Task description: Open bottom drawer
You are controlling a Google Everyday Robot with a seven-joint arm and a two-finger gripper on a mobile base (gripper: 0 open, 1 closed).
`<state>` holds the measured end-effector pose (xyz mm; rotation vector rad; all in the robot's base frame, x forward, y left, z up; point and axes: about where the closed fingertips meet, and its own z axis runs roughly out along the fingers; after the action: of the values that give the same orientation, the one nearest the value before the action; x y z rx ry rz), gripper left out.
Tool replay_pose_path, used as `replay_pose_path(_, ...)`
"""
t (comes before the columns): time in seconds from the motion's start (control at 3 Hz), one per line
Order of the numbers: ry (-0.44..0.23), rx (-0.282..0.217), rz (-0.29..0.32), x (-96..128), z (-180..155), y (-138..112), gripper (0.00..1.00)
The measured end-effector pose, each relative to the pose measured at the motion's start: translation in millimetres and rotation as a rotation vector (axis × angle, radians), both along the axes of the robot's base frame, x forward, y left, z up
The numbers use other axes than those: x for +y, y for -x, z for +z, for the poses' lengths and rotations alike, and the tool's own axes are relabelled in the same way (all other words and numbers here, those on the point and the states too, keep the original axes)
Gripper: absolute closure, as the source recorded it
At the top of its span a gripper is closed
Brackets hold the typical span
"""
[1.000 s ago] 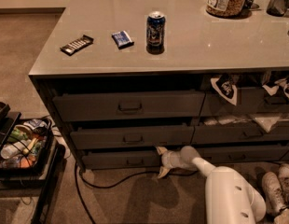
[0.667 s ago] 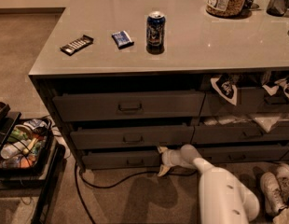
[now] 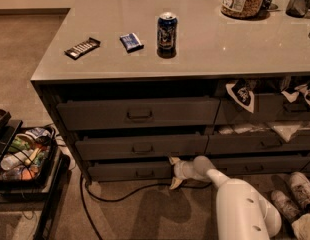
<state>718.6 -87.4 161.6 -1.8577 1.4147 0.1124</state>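
Gripper [image 3: 173, 172] | fingers spread wide | at bottom drawer [image 3: 130, 171] right end | can [image 3: 166, 31] label unreadable

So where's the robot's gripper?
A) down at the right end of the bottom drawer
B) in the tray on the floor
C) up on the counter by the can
A: the gripper sits low near the floor, at the right end of the bottom drawer.
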Motion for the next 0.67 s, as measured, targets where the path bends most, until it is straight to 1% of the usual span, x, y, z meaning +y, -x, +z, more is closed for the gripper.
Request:
replay_pose_path(0.33, 0.000, 0.000, 0.000, 0.1, 0.0, 0.0, 0.00)
replay_pose_path(0.67, 0.000, 0.000, 0.000, 0.1, -0.1, 0.1, 0.19)
